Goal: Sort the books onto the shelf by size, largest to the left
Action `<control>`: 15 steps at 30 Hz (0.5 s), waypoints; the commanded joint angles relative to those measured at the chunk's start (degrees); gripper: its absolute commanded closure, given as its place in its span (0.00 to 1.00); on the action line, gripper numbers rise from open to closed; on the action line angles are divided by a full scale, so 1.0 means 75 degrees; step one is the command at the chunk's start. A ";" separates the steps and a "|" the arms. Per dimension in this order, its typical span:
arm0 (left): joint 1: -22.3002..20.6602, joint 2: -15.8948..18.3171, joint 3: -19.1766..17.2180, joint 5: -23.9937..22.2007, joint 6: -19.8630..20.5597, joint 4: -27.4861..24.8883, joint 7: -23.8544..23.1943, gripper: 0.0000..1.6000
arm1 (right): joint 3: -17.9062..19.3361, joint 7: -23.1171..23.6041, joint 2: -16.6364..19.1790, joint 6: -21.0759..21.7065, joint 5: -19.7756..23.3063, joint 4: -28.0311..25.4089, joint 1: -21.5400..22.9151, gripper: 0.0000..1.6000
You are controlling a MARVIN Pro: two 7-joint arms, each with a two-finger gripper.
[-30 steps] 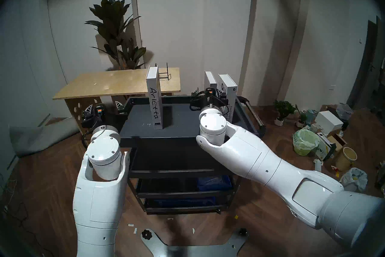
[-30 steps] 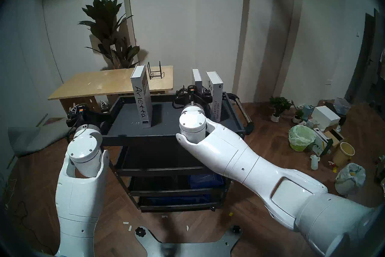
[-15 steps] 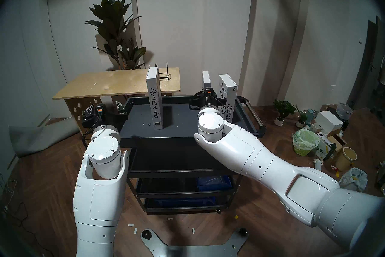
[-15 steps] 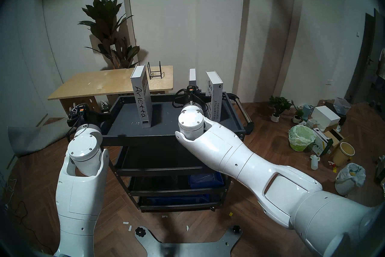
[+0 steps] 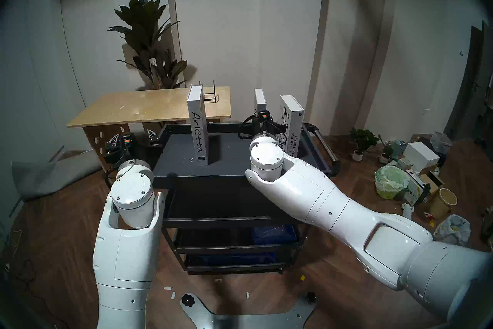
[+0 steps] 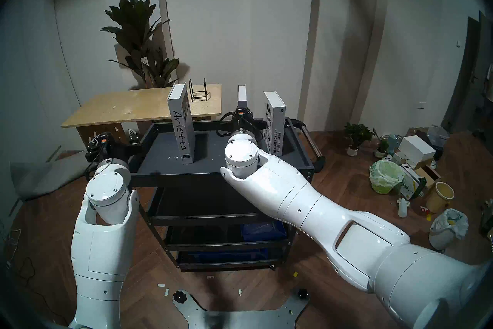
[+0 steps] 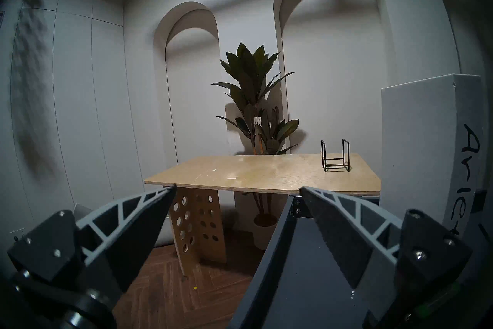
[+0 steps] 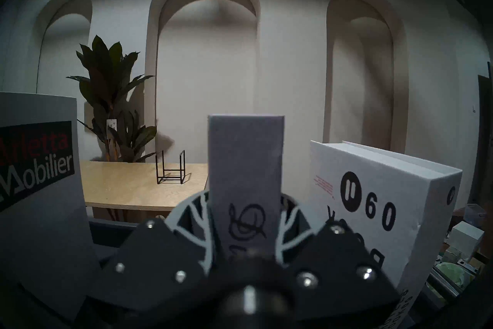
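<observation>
Three white books stand upright on the shelf [image 5: 226, 164], the dark grey top tray of a black cart. The tall "Arletta" book [image 5: 198, 130] [image 8: 37, 173] is at the middle left. My right gripper [image 8: 245, 213] [image 5: 262, 121] is shut on the slim greyish book [image 8: 245, 160] [image 5: 260, 100], its fingers pressing both covers. The thick "Designhotels Yearbook09" [image 5: 292, 120] [image 8: 373, 213] stands to the right of it with a gap between them. My left gripper [image 7: 238, 188] is open and empty at the tray's left rim [image 7: 269, 267], with the Arletta spine [image 7: 432, 147] to its right.
Behind the cart stands a plywood table [image 5: 149, 109] with a small black wire rack [image 5: 210, 97], and a potted plant [image 5: 149, 48] behind that. The cart's handle [image 5: 324, 144] sticks out on the right. Bags, boxes and pots [image 5: 416, 173] litter the floor at right.
My right gripper has moved left with the slim book, which has come away from the Designhotels book and left a gap. The left arm has barely moved.
</observation>
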 commanded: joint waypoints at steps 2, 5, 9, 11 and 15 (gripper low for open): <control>-0.0038 -0.0012 -0.0052 0.0014 -0.0071 -0.0230 0.0069 0.00 | -0.0071 0.0098 -0.0393 -0.0196 -0.0136 -0.0057 0.0325 1.00; -0.0005 -0.0008 -0.0092 0.0025 -0.0063 -0.0266 0.0108 0.00 | -0.0059 0.0139 -0.0545 -0.0282 -0.0099 0.0121 0.0360 1.00; 0.0029 0.0024 -0.0150 0.0035 -0.0044 -0.0293 0.0153 0.00 | -0.0030 0.0201 -0.0762 -0.0394 -0.0030 0.0372 0.0430 1.00; 0.0028 0.0035 -0.0167 0.0030 -0.0042 -0.0281 0.0163 0.00 | -0.0044 0.0211 -0.0878 -0.0437 -0.0043 0.0556 0.0467 1.00; 0.0010 0.0041 -0.0188 0.0018 -0.0039 -0.0259 0.0185 0.00 | -0.0043 0.0261 -0.1073 -0.0538 -0.0019 0.0944 0.0500 1.00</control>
